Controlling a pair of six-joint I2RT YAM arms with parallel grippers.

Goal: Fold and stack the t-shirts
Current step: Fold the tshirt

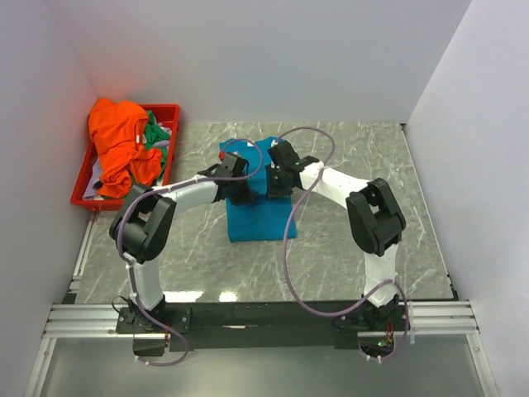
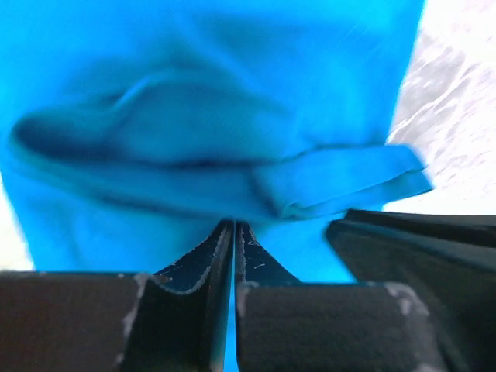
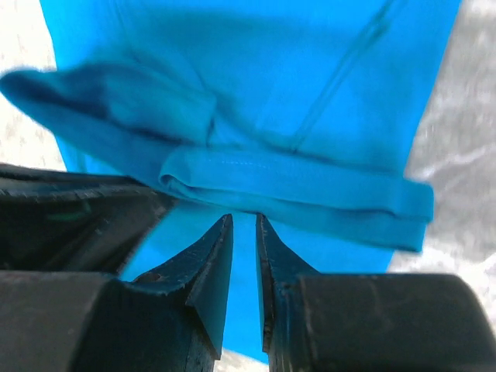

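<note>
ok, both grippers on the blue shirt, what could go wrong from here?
1. The left gripper and right gripper look shut on just the edge of a bunched fold in the teal-blue t-shirt; a layer may slip and the fold open.
2. The grippers sit close together in the top view; they could collide.
3. The orange t-shirt spills over the red tray; pulling it could drag the tray.

Grey marbled table (image 1: 355,165), red tray (image 1: 163,107), teal-blue t-shirt (image 1: 260,219), orange t-shirt (image 1: 116,136), green t-shirt (image 1: 154,134)

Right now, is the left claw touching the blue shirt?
Touching. Left wrist view: the left claw is pinched shut on a raised fold of the teal-blue t-shirt, cloth meeting the tips with no gap.
</note>
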